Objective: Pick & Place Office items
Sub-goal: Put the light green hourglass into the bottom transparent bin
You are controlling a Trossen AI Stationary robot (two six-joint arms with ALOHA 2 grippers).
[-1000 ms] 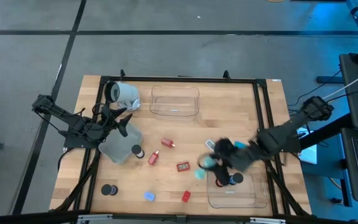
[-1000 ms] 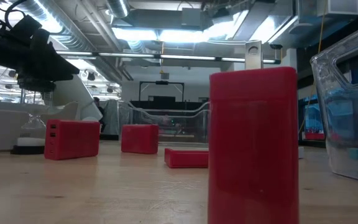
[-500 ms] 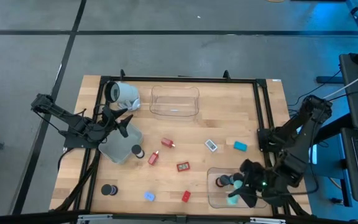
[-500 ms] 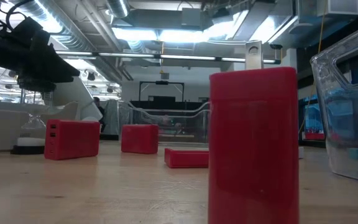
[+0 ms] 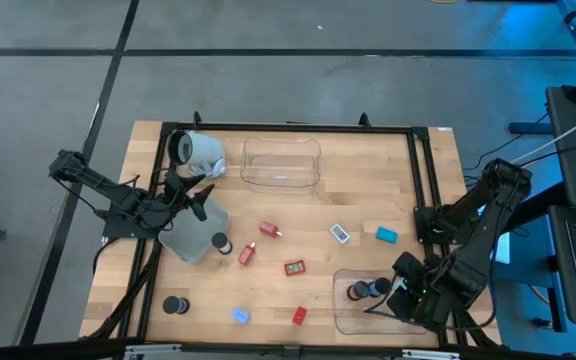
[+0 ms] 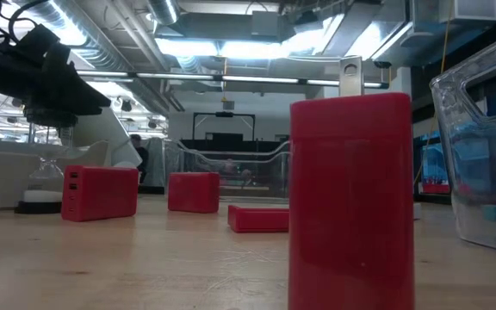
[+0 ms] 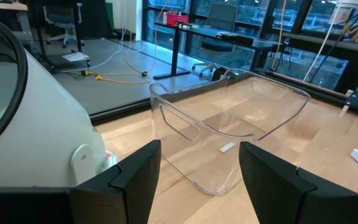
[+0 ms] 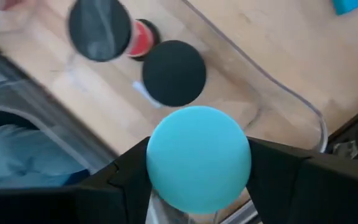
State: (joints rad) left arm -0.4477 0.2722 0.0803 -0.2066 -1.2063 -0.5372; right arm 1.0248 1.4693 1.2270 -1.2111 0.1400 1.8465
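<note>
No lettering, label or number can be read anywhere (all surfaces look unmarked)

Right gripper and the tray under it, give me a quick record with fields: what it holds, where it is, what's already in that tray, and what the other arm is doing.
right gripper: shut on the teal puck
position: over the near clear tray, at the table's front right
already in tray: two black pucks, one with red showing beside it
release: not yet done, puck between the fingers
left gripper: open, empty, waiting at the table's left by the white-grey cylinder
far clear tray: no items seen in it
on the table: red blocks, among other small items
</note>
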